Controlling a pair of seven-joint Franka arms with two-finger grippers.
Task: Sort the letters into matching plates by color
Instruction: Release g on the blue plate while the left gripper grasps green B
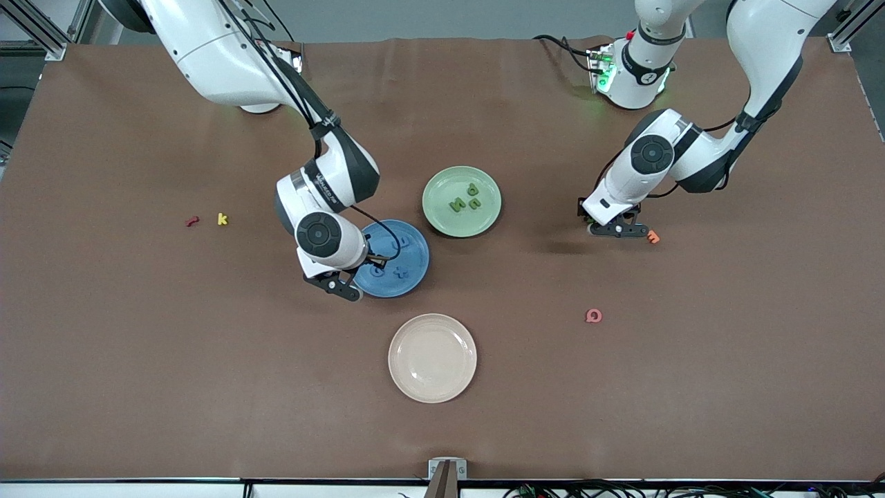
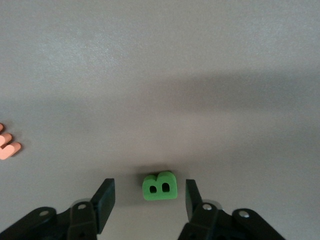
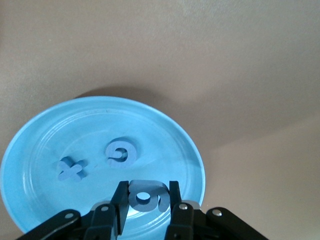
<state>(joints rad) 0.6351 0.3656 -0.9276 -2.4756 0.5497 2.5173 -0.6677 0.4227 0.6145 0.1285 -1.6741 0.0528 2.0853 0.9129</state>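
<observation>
Starting low in the frame, a cream plate (image 1: pixel 432 357) sits bare on the brown tabletop (image 1: pixel 173 360), with a pink letter (image 1: pixel 594 316) off at lower right. Just above it, at centre, the right hand (image 1: pixel 343 283) hangs over the blue plate (image 1: pixel 408 277), clamped on a blue letter (image 3: pixel 145 196); three more blue letters (image 3: pixel 120 151) lie in that plate. At right, the left hand (image 2: pixel 150 197) stands spread around a green letter B (image 2: pixel 160 186), beside an orange letter (image 1: pixel 652 237). Higher, the green plate (image 1: pixel 442 221) holds three green letters (image 1: pixel 465 198).

You are in a robot lab. You see two arms (image 1: pixel 228 62) on a covered table (image 1: pixel 138 346), aluminium frame (image 1: pixel 41 31), cables (image 1: pixel 622 490).
</observation>
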